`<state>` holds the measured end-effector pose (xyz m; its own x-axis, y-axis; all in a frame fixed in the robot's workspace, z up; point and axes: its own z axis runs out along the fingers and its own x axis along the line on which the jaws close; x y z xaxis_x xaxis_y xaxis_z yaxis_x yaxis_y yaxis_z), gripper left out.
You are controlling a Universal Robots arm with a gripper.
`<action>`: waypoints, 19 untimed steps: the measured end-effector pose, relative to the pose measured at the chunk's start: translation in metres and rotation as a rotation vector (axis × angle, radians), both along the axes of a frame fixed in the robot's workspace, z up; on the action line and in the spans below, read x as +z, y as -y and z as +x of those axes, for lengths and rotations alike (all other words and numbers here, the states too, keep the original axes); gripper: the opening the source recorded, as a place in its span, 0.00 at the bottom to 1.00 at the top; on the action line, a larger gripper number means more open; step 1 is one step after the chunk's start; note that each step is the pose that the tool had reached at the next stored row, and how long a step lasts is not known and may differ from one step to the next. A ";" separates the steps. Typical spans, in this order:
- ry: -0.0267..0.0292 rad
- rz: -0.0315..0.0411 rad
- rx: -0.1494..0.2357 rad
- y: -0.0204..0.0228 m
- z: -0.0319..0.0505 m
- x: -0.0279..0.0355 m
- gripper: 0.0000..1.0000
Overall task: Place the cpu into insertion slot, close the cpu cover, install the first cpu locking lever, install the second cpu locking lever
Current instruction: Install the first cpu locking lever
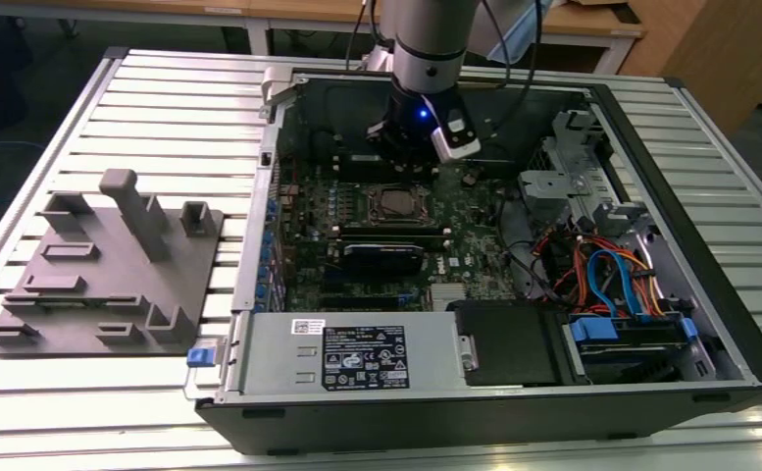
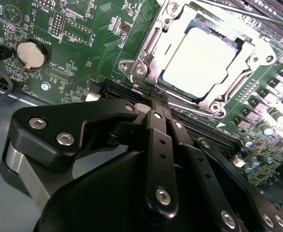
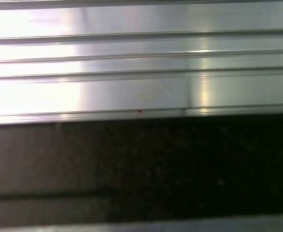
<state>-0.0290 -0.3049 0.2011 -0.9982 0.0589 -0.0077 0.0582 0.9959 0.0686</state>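
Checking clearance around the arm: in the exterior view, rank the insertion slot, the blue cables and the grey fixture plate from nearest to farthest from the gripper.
1. insertion slot, right by the gripper.
2. blue cables, toward the exterior view's right.
3. grey fixture plate, outside the case, exterior view's left.

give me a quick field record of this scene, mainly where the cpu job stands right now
cpu: seated in the insertion slot
cpu cover: lying down over the cpu, framing it
gripper: fingers together, tip at a corner of the cover; whether it pinches anything is unclear
board: green motherboard with a coin cell
setting: open computer case on a slatted metal table
nearby: grey fixture tray at the exterior view's left
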 end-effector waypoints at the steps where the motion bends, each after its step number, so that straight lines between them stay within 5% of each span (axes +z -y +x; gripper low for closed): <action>1: 0.0001 0.0001 0.000 0.0000 0.0000 0.0004 0.11; 14: -0.0024 -0.0001 0.000 0.0003 0.0037 0.0000 0.11; 19: -0.0025 -0.0002 0.000 0.0037 0.0037 -0.0005 0.11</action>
